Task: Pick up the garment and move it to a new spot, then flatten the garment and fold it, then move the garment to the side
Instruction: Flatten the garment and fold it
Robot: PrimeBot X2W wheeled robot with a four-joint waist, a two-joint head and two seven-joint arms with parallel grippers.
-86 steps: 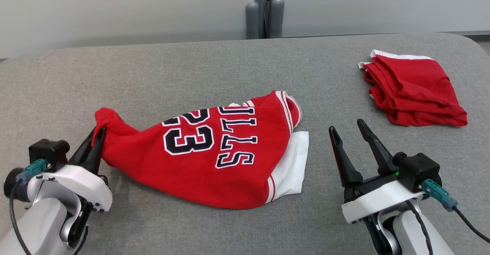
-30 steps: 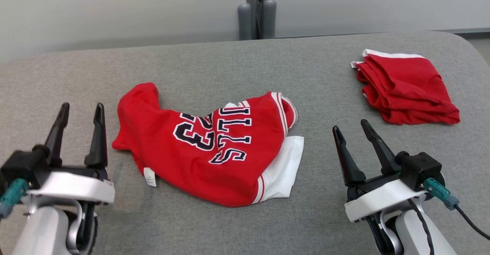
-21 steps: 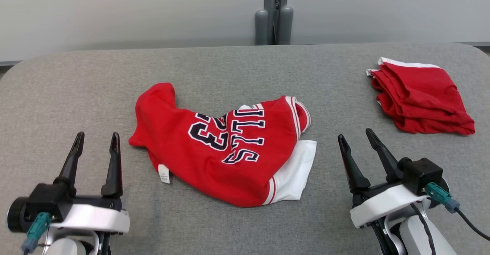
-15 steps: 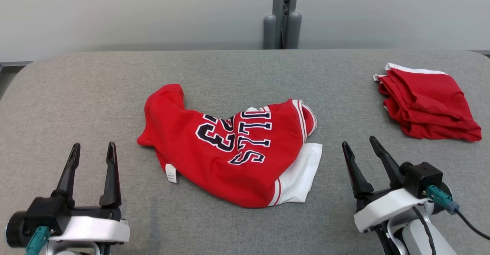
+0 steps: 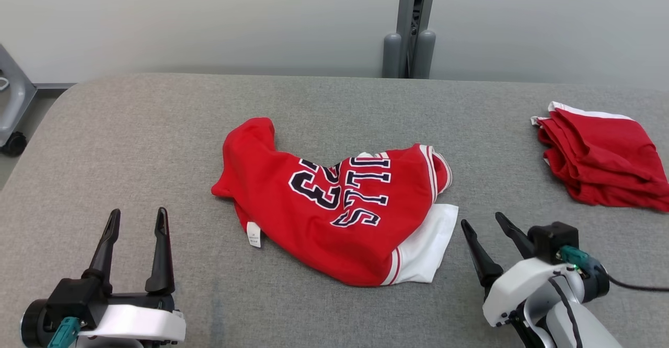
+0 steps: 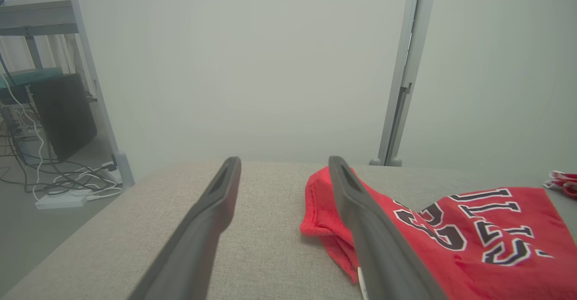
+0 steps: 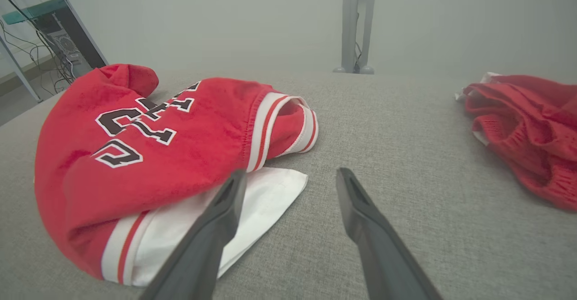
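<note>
Jersey (image 5: 334, 217) lies crumpled on the worktop (image 5: 130, 144) between left gripper (image 5: 138, 211) and right gripper (image 5: 481, 219) (fingers (image 5: 161, 254) of both spread wide, empty), likely poised to flatten it

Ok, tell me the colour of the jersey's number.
The number 23 is black, outlined white; clearest in the head view.

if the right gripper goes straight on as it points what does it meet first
Probably the white-and-striped edge of the red jersey, ahead of the right gripper; height unclear, so perhaps the grey table first.
</note>
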